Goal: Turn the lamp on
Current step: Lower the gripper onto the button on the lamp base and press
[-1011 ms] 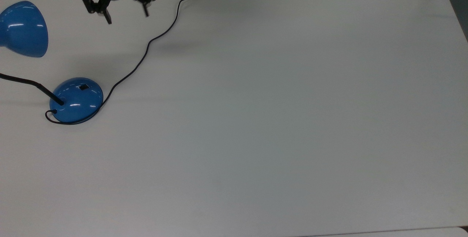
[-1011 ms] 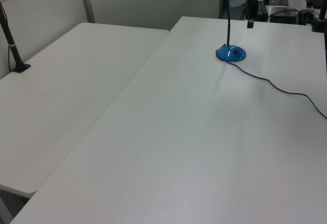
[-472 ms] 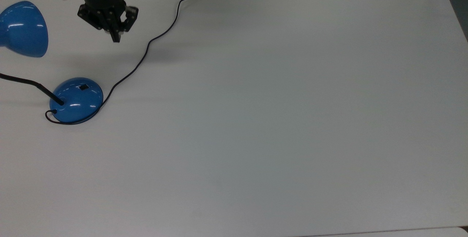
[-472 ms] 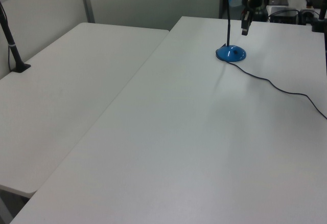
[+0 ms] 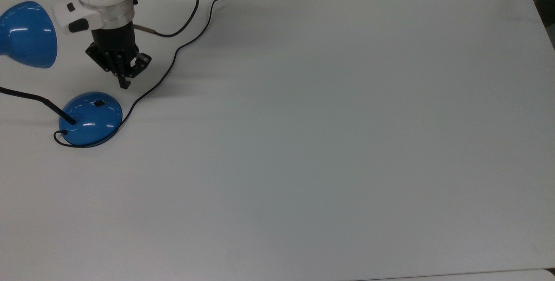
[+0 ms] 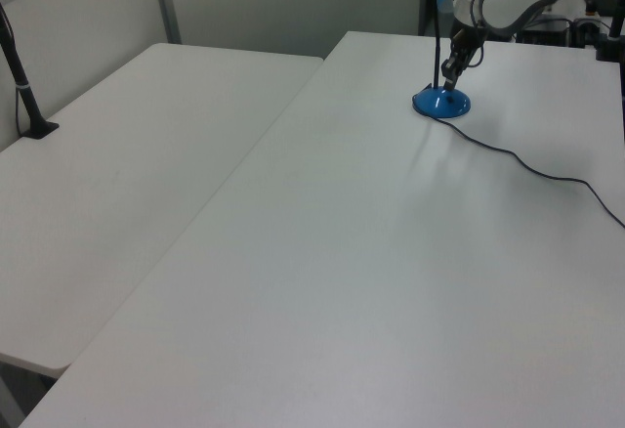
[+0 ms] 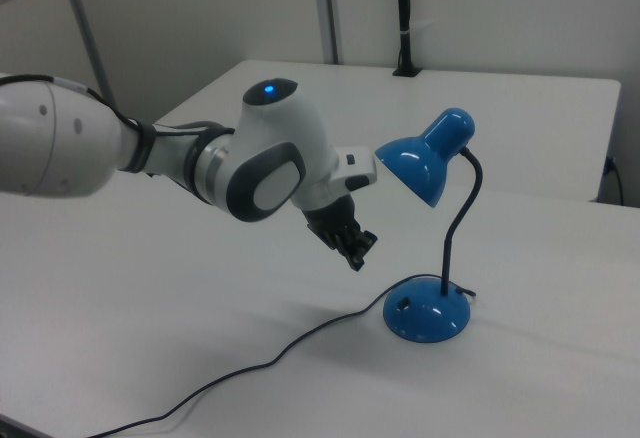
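White tabletop (image 5: 329,142), bare in front. Lamp (image 5: 90,118) sits at the top view's left edge: blue dome base w/ black switch (image 5: 99,103), shade (image 5: 27,34) up & behind, cord (image 5: 173,62) trailing to the back edge. Hand (image 5: 125,85) just beyond the base, above it, not touching; fingers pinched narrow, holding nothing. Arm (image 7: 150,153) behind.

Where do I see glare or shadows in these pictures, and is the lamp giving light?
Top view: white glare streaks on the lamp base and shade, and a soft shadow on the table beside the hand. Right view: a highlight on the shade, no glow from its opening, so the lamp looks unlit. Left view: a pale reflection on the table below the base.
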Tool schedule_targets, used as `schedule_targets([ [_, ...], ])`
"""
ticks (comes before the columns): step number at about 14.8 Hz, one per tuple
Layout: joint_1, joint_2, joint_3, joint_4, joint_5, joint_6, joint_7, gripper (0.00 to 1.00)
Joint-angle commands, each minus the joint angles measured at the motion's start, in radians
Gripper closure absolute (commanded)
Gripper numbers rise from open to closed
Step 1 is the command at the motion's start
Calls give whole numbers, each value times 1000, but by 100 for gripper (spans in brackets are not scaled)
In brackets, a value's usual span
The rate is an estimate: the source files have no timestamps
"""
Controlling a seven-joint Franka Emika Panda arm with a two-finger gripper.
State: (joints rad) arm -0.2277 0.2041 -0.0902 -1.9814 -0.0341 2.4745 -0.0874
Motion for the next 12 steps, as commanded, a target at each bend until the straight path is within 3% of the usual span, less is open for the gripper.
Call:
schedule_targets([
  [1,-30,32,-13,-10,-23,99,38,100],
  [5,-64,95,-23,-4,-23,219,52,100],
  [12,-68,143,-46,6,-24,228,51,100],
])
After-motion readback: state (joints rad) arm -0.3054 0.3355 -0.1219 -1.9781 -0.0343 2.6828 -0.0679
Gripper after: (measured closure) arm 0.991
